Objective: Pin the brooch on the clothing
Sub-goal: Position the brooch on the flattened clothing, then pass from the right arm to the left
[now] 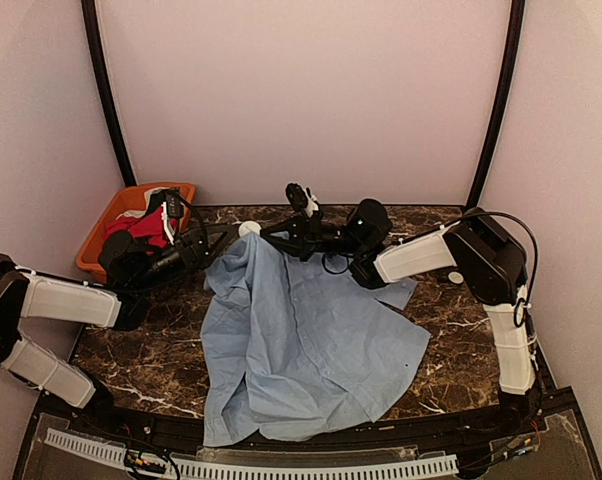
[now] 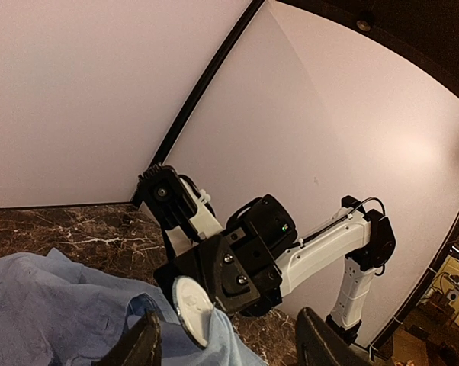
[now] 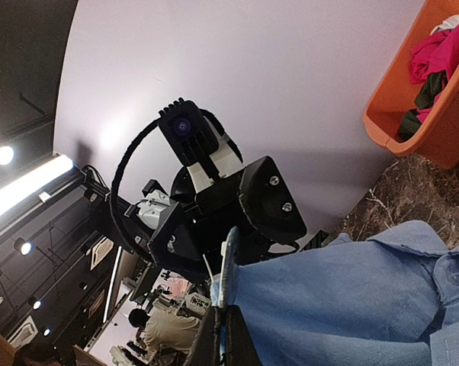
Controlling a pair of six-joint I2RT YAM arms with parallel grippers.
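**Right gripper (image 3: 224, 329) pinches white brooch (image 2: 191, 303) against fold of blue shirt (image 1: 301, 340)**

The light blue button-up shirt lies rumpled across the dark marble table (image 1: 131, 350), spreading from the far middle down to the near edge, its plain fabric creased and a front seam running down its length. At its far end a fold stands raised off the marble. There the right gripper, reaching in from the right, has its fingers closed together on the round white brooch, which its own wrist camera shows edge-on with blue cloth bunched right against it. Facing it from the left, the left gripper (image 1: 213, 243) hovers just beside the same fold with its fingers (image 2: 147, 343) spread apart, the cloth lying between and below them. Whether the brooch is fastened through the cloth cannot be told. An orange bin (image 1: 106, 225) of red, black and white garments (image 1: 149, 228) sits at the table's far left corner, close to the left arm
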